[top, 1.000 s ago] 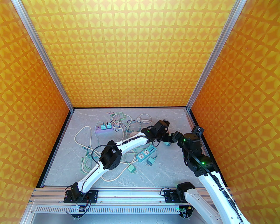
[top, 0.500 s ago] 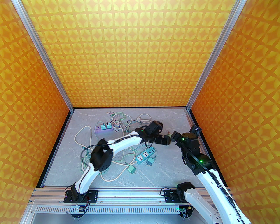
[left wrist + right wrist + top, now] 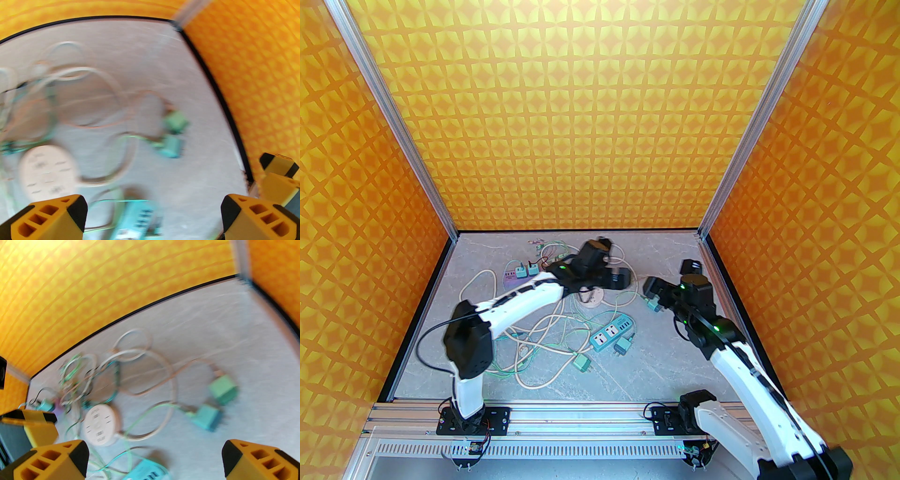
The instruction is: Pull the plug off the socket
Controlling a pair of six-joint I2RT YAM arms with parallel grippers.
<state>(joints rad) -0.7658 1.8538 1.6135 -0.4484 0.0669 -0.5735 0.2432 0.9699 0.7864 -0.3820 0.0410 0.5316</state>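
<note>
Showing both arms poised over a worktop (image 3: 647, 370) strewn with cables. The left end effector (image 3: 153, 206) is released, its yellow fingers spread wide with nothing between them. The right end effector (image 3: 155, 449) is likewise released and empty.

Ahead of the right end effector and towards its right finger, a teal plug (image 3: 206, 418) and a green plug (image 3: 222, 388) lie loose on the worktop, just beside each other and each trailing a cable. Neither is seated in any outlet. Ahead of its left finger lies the round socket (image 3: 102, 425). As far as the blurred wrist views allow, the socket's slotted face is bare. A blue strip (image 3: 611, 333) lies on the near side of both end effectors, with two more loose plugs beside it.

Well to the far left of the left end effector, a purple strip (image 3: 520, 276) carries two adapters that sit upright in it.

Judged from this layout, the extraction at the round socket looks complete and the freed plug is let go. If the purple strip counts, two pulls are left. Which plug the task means cannot be told.
</note>
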